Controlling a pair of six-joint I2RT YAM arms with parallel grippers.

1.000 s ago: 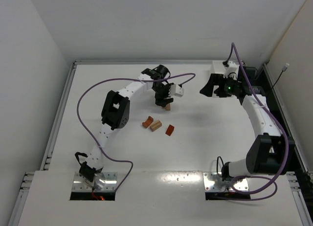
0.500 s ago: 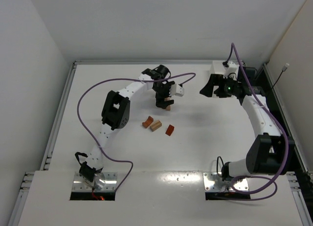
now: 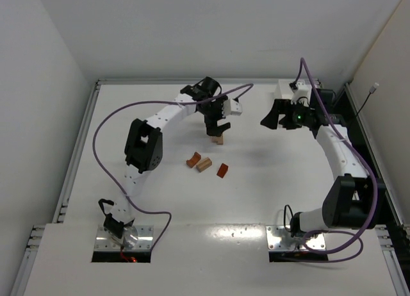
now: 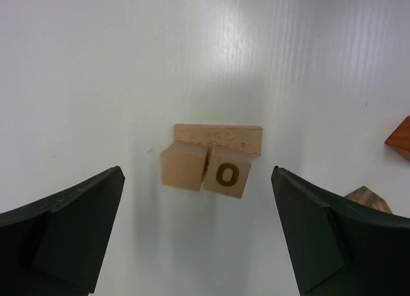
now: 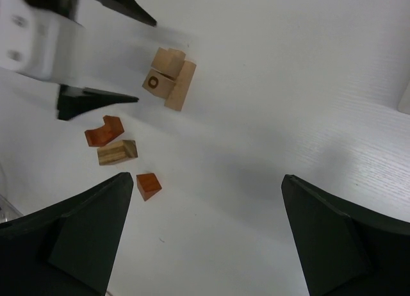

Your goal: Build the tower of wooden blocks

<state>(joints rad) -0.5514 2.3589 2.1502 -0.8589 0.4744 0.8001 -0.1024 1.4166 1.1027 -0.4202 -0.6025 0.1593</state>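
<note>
Left arm point(image 3: 168, 112) drawn back; jaws lifted off tower point(image 3: 219, 140); elbow point(image 3: 142, 145) swung left.

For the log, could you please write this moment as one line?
left fingers open over tower | right fingers open, away | three loose blocks

Bright, even light; soft shadows, mild table point(image 3: 256, 180) glare, blurred edges.

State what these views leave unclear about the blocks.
- Top external: the tower is too small, and too crowded by the left gripper, to count its blocks.
- Left wrist: the reddish block is cut by the right edge; the striped block sits half behind a finger.
- Right wrist: the left gripper is blurred.
</note>
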